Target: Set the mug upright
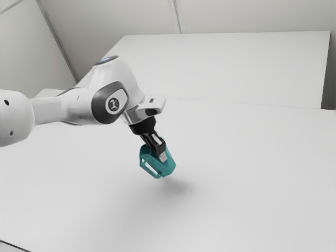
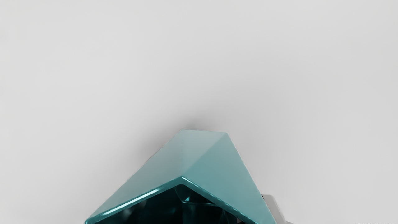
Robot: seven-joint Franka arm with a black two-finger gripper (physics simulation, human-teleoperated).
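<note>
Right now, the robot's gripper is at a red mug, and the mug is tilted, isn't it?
Not quite: the mug is teal, not red, as the exterior view shows. The rest is right: the gripper is at the mug, and the mug is tilted.

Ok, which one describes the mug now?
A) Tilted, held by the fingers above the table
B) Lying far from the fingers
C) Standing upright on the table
A: in the exterior view, the mug leans in the fingers, and its shadow falls on the table with a gap below it.
</note>
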